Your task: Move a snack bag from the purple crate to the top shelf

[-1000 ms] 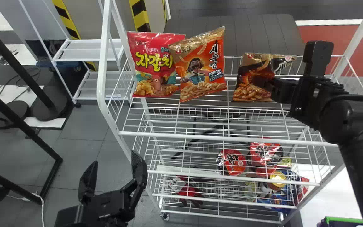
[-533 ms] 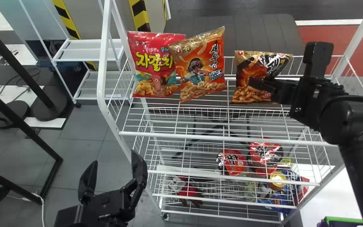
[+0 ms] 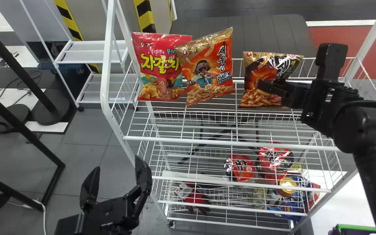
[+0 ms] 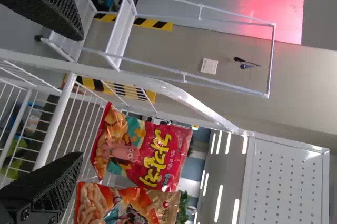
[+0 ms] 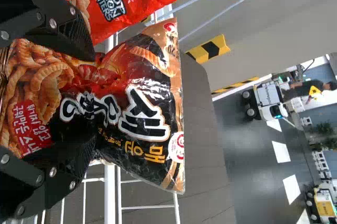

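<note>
On the right of the white rack's top shelf (image 3: pixel 207 142), the dark orange-and-black snack bag (image 3: pixel 256 76) stands in the row, its top leaning right. My right gripper (image 3: pixel 268 88) is in front of that bag's right part. In the right wrist view, the right gripper (image 5: pixel 93 100) is open, its fingers well apart across the face of the bag (image 5: pixel 134 121). My left gripper (image 3: pixel 118 163) is parked, open and empty, left of the rack; in the left wrist view the left gripper (image 4: pixel 80 97) has its fingers wide apart.
A red bag (image 3: pixel 162 67) and an orange bag (image 3: pixel 206 67) stand side by side on the top shelf's left half. Cup noodles (image 3: pixel 240 168) and other packs sit on lower tiers. At the bottom right a green rim (image 3: pixel 354 228) shows. White rack posts flank both sides.
The dark bag has shifted left at its top and spread flatter, showing more of its front. The right gripper has let it go and moved slightly right. The left arm is nearly still.
</note>
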Robot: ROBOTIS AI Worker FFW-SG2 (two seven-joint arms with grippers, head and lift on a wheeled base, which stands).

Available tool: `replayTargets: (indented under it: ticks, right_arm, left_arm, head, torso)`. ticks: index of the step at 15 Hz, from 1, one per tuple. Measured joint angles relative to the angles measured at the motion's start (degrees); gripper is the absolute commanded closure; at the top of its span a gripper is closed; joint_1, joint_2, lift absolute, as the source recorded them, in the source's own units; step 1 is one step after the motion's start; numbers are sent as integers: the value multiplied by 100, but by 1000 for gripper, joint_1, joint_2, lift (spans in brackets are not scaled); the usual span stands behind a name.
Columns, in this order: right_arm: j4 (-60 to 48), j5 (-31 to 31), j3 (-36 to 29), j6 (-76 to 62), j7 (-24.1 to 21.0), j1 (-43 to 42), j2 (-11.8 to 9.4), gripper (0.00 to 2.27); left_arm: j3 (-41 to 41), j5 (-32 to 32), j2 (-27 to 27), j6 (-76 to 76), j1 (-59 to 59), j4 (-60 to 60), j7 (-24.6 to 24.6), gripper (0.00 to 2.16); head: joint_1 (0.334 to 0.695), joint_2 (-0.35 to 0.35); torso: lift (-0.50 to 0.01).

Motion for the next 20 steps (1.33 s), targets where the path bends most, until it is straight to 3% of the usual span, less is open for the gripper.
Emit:
replayTargets:
  ticks: [7,10,12,16,20]
  right_arm:
    - [-1750,234,-57,597,-112,1165,0,167]
    - [-2760,535,-27,-527,-125,2421,0,167]
    - [-3189,530,-116,-1674,-95,3276,-111,167]
    - [-3334,395,-760,-2685,361,4446,-274,164]
    - [-3202,369,-1075,-2791,360,5062,-293,167]
  left_arm:
    - [8,0,21,-29,6,-32,-6,-1]
    - [10,0,46,-13,18,-90,-27,-1]
    - [16,0,78,62,42,-152,-53,-1]
    - [44,-35,105,151,116,-183,-95,-1]
    - [108,-64,96,213,133,-181,-140,-1]
  head:
    - [695,123]
    - [695,113]
    - [695,91]
    - [695,32]
    - [695,-25]
  torso:
    - [-1]
    - [-1]
    - [-1]
    - [-1]
    - [-1]
